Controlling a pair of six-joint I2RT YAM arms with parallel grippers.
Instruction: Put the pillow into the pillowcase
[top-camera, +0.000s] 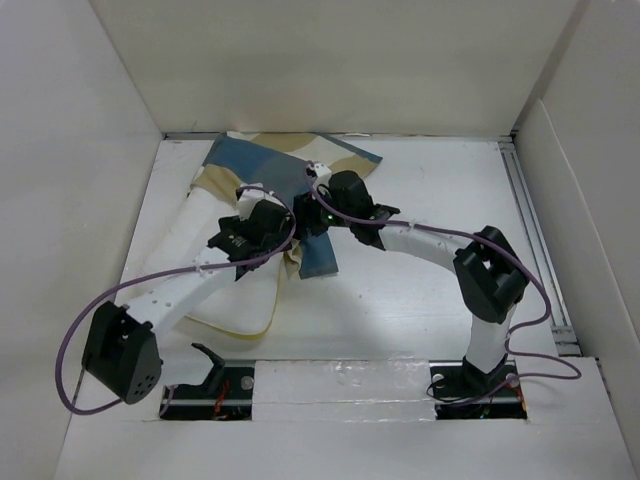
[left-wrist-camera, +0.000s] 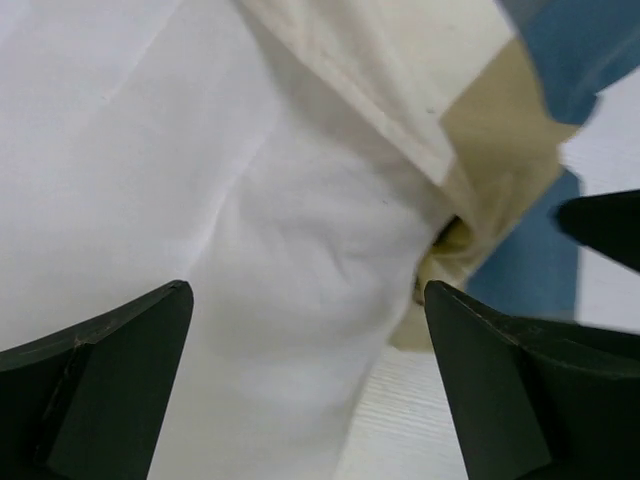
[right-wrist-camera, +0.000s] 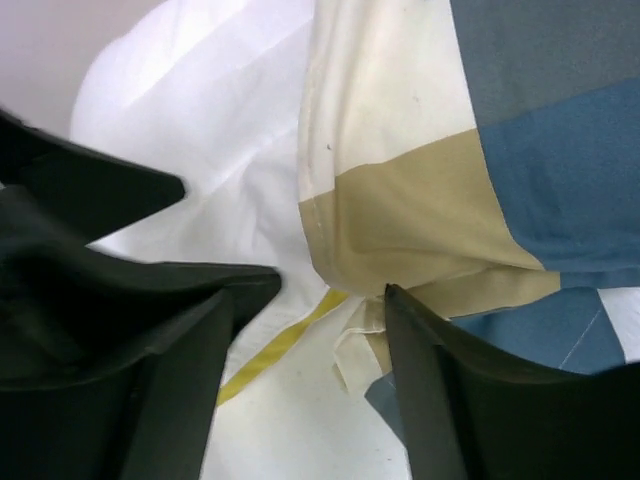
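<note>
My left gripper (left-wrist-camera: 307, 290) stands wide open, its fingers (left-wrist-camera: 100, 385) well apart. The pillow (left-wrist-camera: 300, 220) fills the gap between them, and nothing is pinched. The pillowcase (left-wrist-camera: 500, 130) drapes beyond the right-hand finger, its tan hem bunched just off that tip. My right gripper (right-wrist-camera: 332, 290) also has its jaws apart. The hem corner hangs just ahead of the gap, close to the right-hand fingertip, and I cannot tell whether it touches. The pillow's yellow piping (right-wrist-camera: 280, 345) runs under the gap. From above, both grippers crowd together over the pillowcase mouth and hide it, so I cannot make out how far in the pillow sits.
</note>
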